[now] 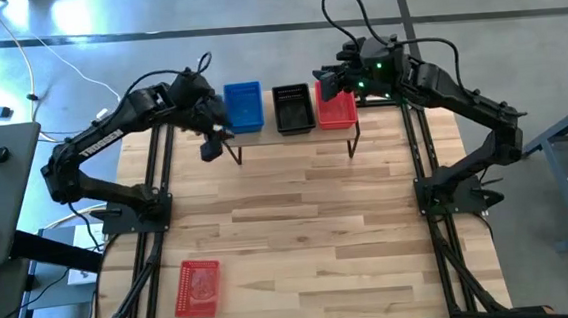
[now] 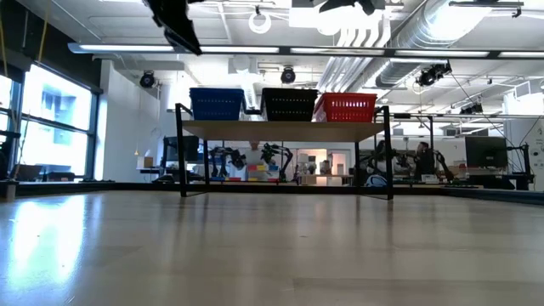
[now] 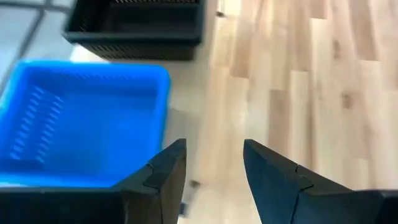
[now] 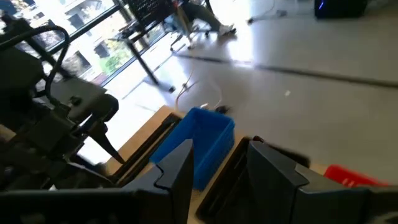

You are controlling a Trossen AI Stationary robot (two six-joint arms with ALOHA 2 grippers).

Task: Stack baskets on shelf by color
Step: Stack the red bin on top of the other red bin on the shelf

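The tabletop (image 1: 308, 217), pale planks, fills the high view, and only that view shows the lone red basket (image 1: 197, 287) lying flat near the front left corner, well apart from both tools and from everything else. The low view, level with the surface, misses it entirely.

The shelf (image 2: 285, 129) reads best in the low view — a light plank on thin black legs, carrying three baskets side by side: blue basket (image 2: 217, 104), black basket (image 2: 289, 104), and the red basket on the shelf (image 2: 347, 107). From above the same row shows as open tops, but the plank under it is mostly hidden.

The left tool (image 1: 211, 144) hangs just beside the blue basket, on the side away from the black one, a little toward the front of the tabletop. Its wrist view settles what the high view cannot: the two dark fingers (image 3: 163, 180) stand apart with bare wood between them, gripping nothing, and the blue basket lies just beside one finger, with the black one beyond it.

The right tool (image 1: 327, 84) hovers over the red basket on the shelf at the far end of the row. Its wrist view shows its fingers (image 4: 180, 168) parted and empty — looking along the row toward the blue basket, with the left arm (image 4: 50, 118) beyond.
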